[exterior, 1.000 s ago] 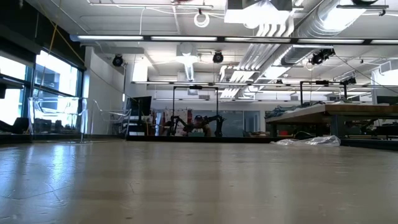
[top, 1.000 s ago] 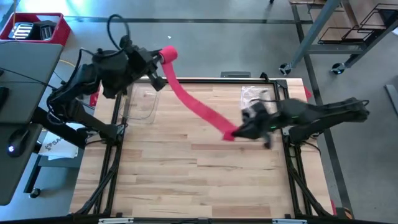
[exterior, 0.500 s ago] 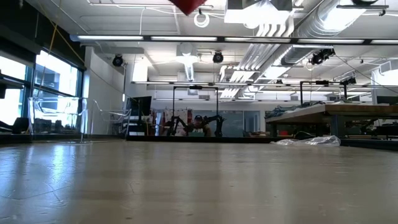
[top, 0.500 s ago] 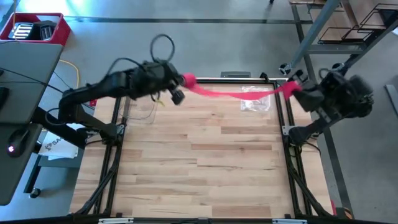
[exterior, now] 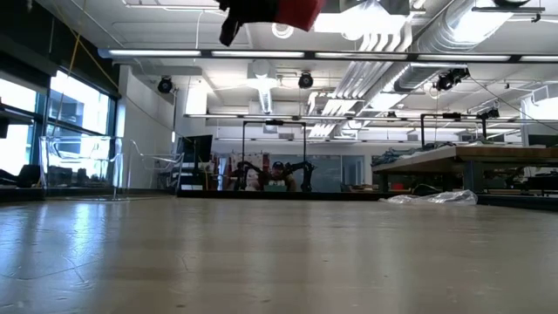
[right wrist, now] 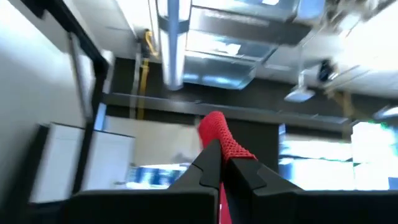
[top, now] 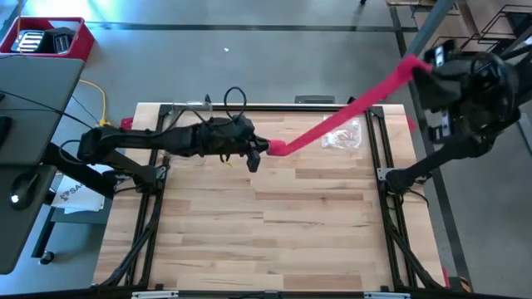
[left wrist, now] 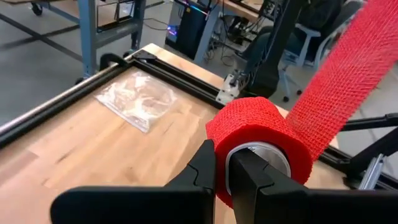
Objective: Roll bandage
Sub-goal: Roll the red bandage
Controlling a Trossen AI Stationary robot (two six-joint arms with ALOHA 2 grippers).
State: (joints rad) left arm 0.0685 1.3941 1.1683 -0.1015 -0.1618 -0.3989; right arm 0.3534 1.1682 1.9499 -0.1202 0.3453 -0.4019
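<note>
The bandage is stretched taut above the table, from a partly wound roll over the table's far middle up to the far right. The roll's wall is pinched by the closed left gripper, one finger inside the core; the free end is clamped in the closed right gripper, held high, probably so tension is kept for tight winding. A plastic bag is left aside. No writing can be read.

right gripper | fingers pinched on red bandage end | aimed at ceiling
</note>
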